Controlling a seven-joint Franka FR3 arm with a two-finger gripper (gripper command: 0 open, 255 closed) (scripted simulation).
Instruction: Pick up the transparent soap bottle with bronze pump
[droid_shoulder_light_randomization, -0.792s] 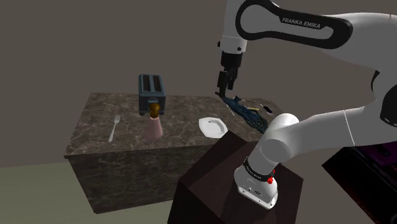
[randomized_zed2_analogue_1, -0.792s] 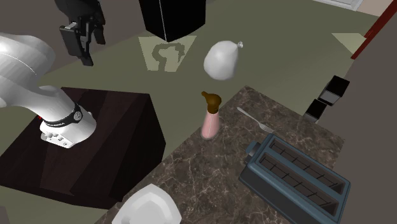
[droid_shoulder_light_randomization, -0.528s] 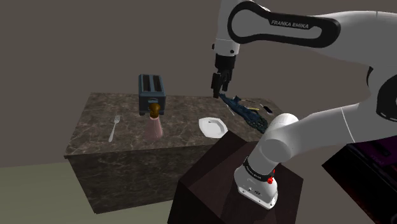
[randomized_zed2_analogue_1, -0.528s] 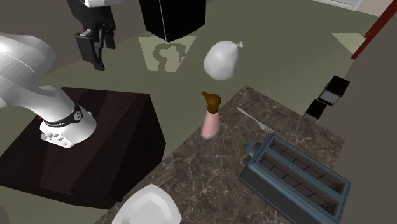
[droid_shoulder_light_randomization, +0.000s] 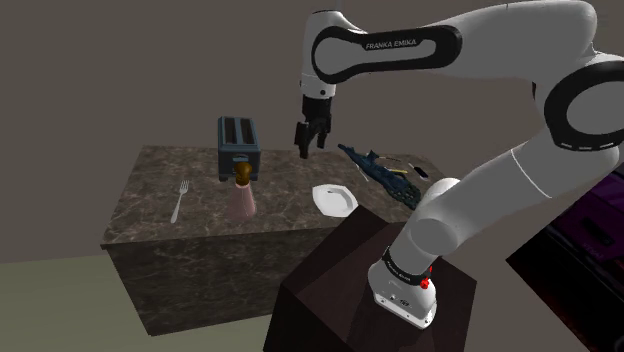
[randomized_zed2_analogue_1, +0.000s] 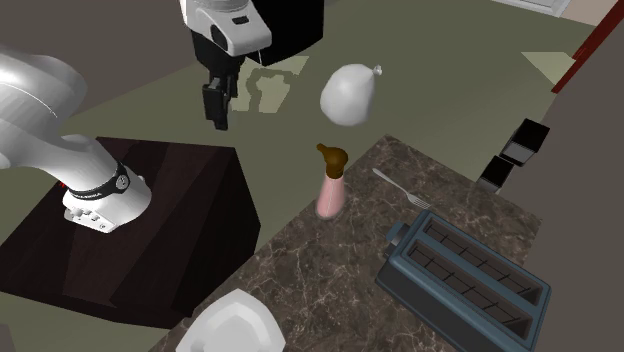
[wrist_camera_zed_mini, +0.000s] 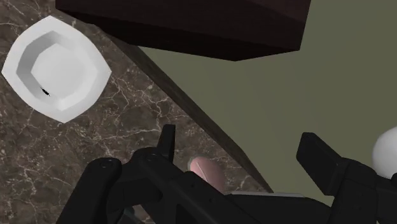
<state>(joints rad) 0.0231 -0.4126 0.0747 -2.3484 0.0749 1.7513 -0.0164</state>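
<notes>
End effector: I am holding the end effector (droid_shoulder_light_randomization: 308, 138) high in the air, its two black fingers standing apart and clasping nothing.
Soap bottle: the pinkish soap bottle (droid_shoulder_light_randomization: 241, 198) with its bronze pump (droid_shoulder_light_randomization: 242, 177) is standing upright near the front edge of the marbled surface (droid_shoulder_light_randomization: 290, 170). It is just in front of the toaster (droid_shoulder_light_randomization: 239, 140), between the fork (droid_shoulder_light_randomization: 179, 200) and the white dish (droid_shoulder_light_randomization: 334, 199).
Gap: the end effector is hanging well apart from the bottle, far higher and off toward the shoulder view's right.
Wrist view: a pinkish rounded shape is peeking out beside one finger. It is probably the bottle, though I cannot tell for sure.
Done: I am counting nothing as done, since the bottle is resting untouched.
Left: I am judging the whole pick as remaining, meaning lining up over the bottle, descending, closing on its body and lifting.
</notes>
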